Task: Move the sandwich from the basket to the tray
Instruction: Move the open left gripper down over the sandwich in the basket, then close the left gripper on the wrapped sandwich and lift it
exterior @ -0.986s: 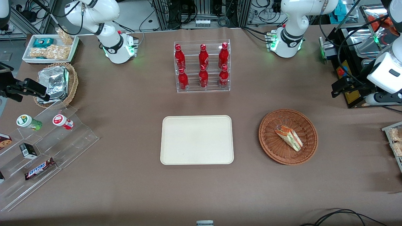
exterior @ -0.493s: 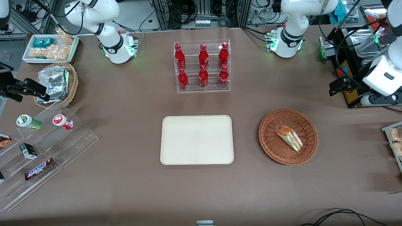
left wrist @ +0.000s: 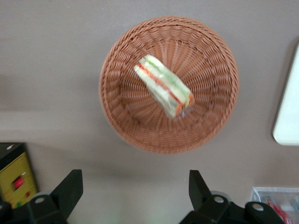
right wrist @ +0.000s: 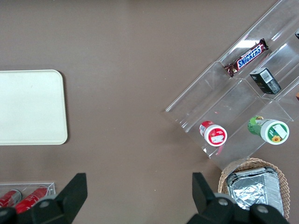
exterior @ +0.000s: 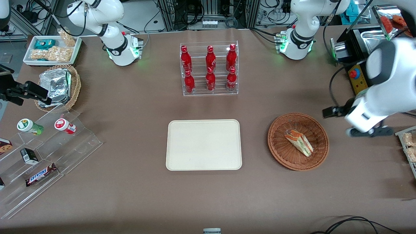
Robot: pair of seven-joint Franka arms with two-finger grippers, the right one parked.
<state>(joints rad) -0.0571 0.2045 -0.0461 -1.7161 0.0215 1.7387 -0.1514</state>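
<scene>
The sandwich (exterior: 299, 142), a pale wedge with red, orange and green layers in clear wrap, lies in the reddish-brown wicker basket (exterior: 282, 155). The cream tray (exterior: 203, 144) lies beside the basket, toward the parked arm's end, with nothing on it. My left gripper (exterior: 369, 132) hangs above the table beside the basket, toward the working arm's end. In the left wrist view the gripper (left wrist: 133, 186) is open wide and holds nothing. The sandwich (left wrist: 164, 86), the basket (left wrist: 112, 112) and a tray corner (left wrist: 287, 116) show there. The tray also shows in the right wrist view (right wrist: 30, 107).
A clear rack of red bottles (exterior: 209, 70) stands farther from the front camera than the tray. A yellow box with a red button (exterior: 357, 79) and a clear snack container (exterior: 409, 146) are near my arm. A tan basket of foil packs (exterior: 58, 86) and an acrylic stepped stand (exterior: 45, 152) are at the parked arm's end.
My left arm has swung nearer to the front camera and toward the basket, bringing the gripper down beside it. The sandwich, basket and tray have not moved.
</scene>
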